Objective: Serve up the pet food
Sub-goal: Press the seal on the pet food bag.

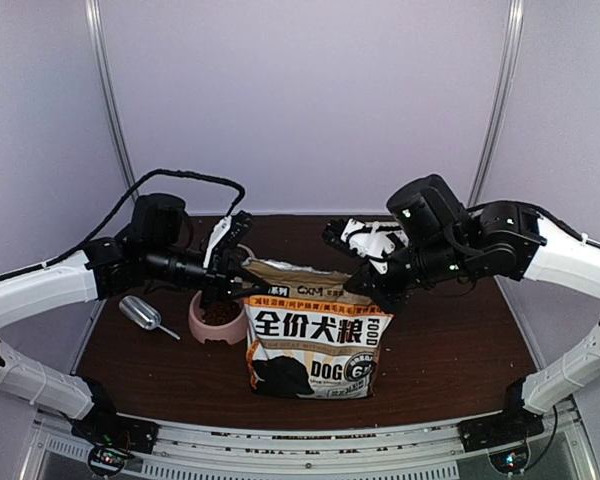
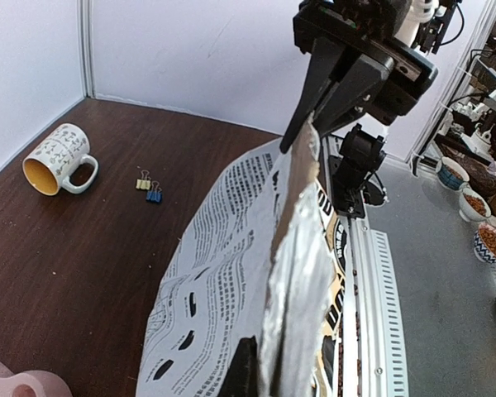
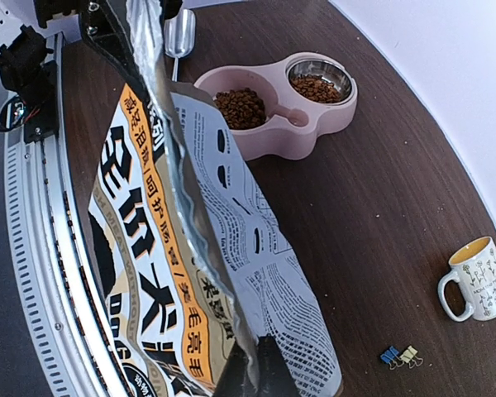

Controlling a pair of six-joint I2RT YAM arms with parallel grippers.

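The dog-food bag (image 1: pixel 315 335) stands upright at the middle of the table (image 1: pixel 450 340). Its top edge is stretched between the two arms. The left gripper (image 1: pixel 238 278) has its fingers pressed tight on the bag's left top corner, and the right gripper (image 1: pixel 368 285) pinches the right corner the same way. The pet food (image 3: pixel 241 107) lies in both cups of the pink double bowl (image 3: pixel 302 136), just left of the bag. A metal scoop (image 1: pixel 140 312) rests farther left. A mug (image 3: pixel 478 281) lies on its side (binder clips (image 3: pixel 401 356) near it) on the far side.
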